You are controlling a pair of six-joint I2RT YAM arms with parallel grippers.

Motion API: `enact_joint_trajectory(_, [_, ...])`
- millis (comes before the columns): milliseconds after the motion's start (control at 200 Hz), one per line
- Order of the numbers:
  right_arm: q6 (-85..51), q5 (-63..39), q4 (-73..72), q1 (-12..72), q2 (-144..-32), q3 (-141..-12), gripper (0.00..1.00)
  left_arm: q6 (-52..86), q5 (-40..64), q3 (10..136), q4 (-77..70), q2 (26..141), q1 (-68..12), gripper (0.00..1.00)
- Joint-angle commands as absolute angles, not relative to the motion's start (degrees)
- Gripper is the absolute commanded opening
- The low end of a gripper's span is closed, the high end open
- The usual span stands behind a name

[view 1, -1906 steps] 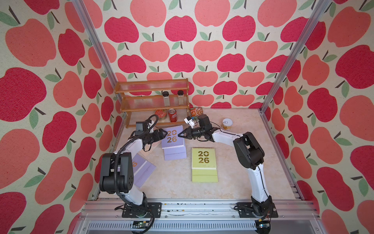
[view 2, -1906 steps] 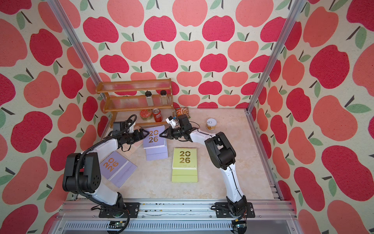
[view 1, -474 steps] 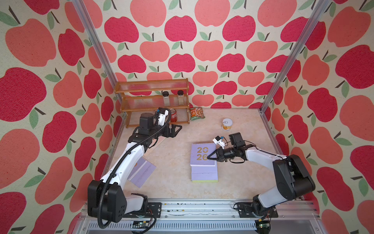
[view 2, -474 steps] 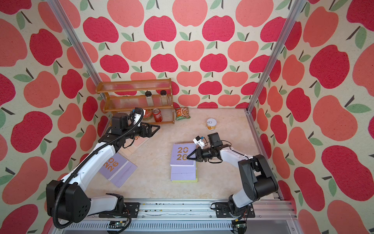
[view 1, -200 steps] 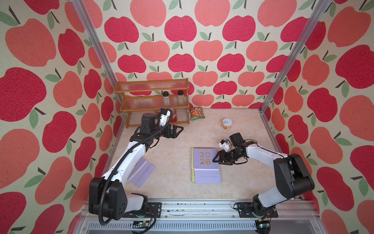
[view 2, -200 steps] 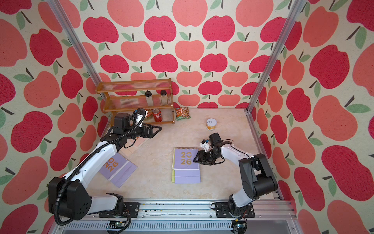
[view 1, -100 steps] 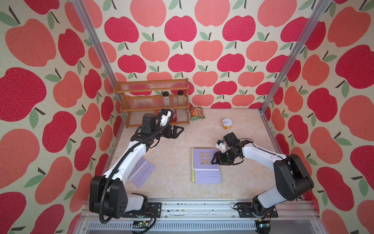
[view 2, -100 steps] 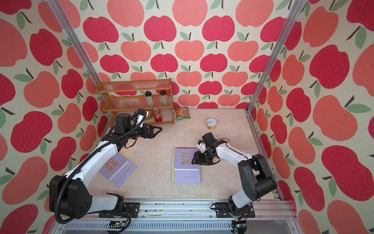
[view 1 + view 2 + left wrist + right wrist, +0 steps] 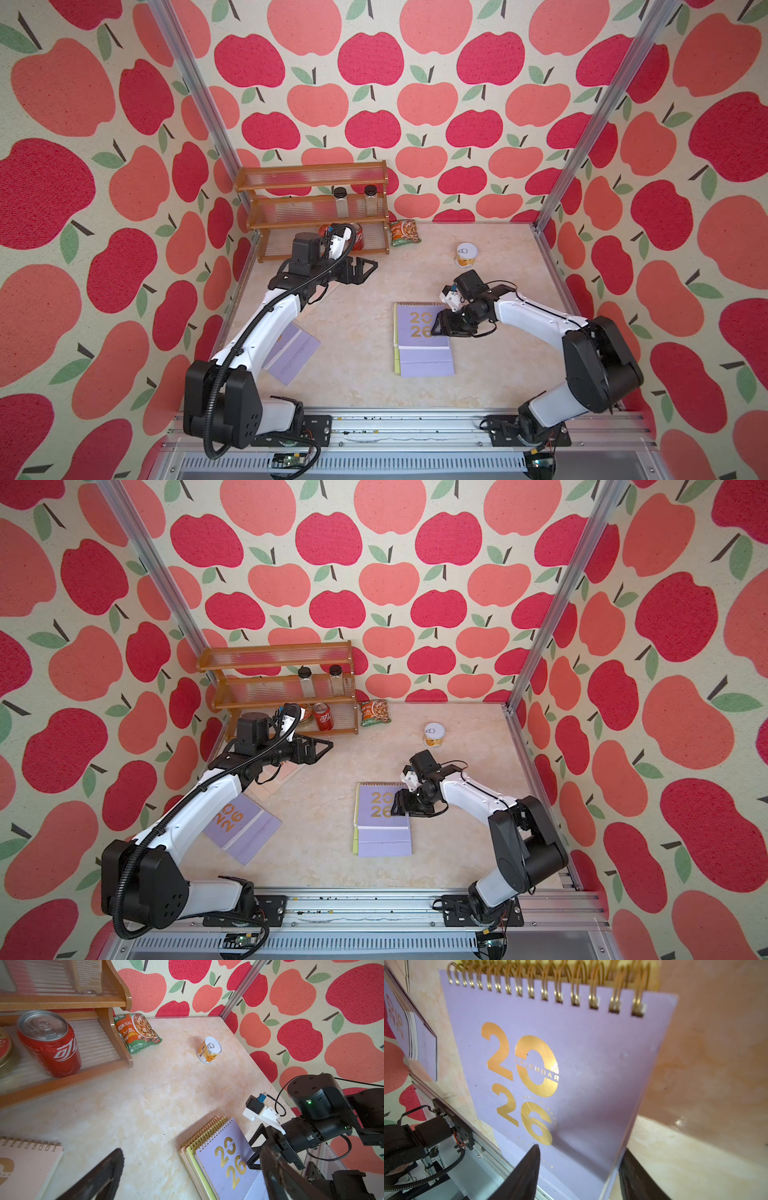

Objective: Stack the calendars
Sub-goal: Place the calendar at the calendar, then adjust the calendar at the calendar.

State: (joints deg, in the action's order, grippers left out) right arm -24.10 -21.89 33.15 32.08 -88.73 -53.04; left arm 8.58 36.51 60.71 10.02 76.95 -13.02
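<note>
The right end effector [image 9: 438,328], jaws half apart and gripping nothing, straddles the side edge of the top lilac calendar [image 9: 415,330], probably to square the stack [image 9: 424,362] lying well in front of the wooden rack [image 9: 311,195]. The left end effector [image 9: 368,272] hovers wide open near this rack.

The left arm [image 9: 266,324] stretches forward from its base, and the left gripper [image 9: 368,269] is held level with its jaws spread wide. The right arm [image 9: 536,320] bends inward, wrist angled down, and the right gripper [image 9: 435,329] sits low with its jaws partly apart.
</note>
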Motion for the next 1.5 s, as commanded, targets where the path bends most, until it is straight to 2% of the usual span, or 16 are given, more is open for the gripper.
enact_joint_trajectory(0, [-25.21, -21.73, 34.11, 33.02, -88.66, -54.74, 0.61, 8.17, 37.63, 62.05, 10.72, 77.17, -13.40, 1.00])
enact_joint_trajectory(710, [-31.29, -19.03, 34.31, 36.28, -81.95, -47.58, 0.62, 8.17, 37.88, 61.87, 10.72, 77.26, -13.53, 1.00])
enact_joint_trajectory(1160, [-33.67, -17.76, 34.37, 39.07, -81.75, -48.65, 0.62, 8.17, 37.97, 62.05, 11.07, 77.26, -13.72, 1.00])
enact_joint_trajectory(1391, [-31.94, -14.68, 36.68, 39.42, -80.14, -49.14, 0.62, 8.00, 37.82, 62.05, 11.34, 77.17, -13.81, 1.00])
enact_joint_trajectory(1496, [-27.45, -7.84, 41.12, 42.84, -77.90, -50.03, 0.66, 7.92, 37.67, 62.20, 11.42, 77.37, -13.82, 1.00])
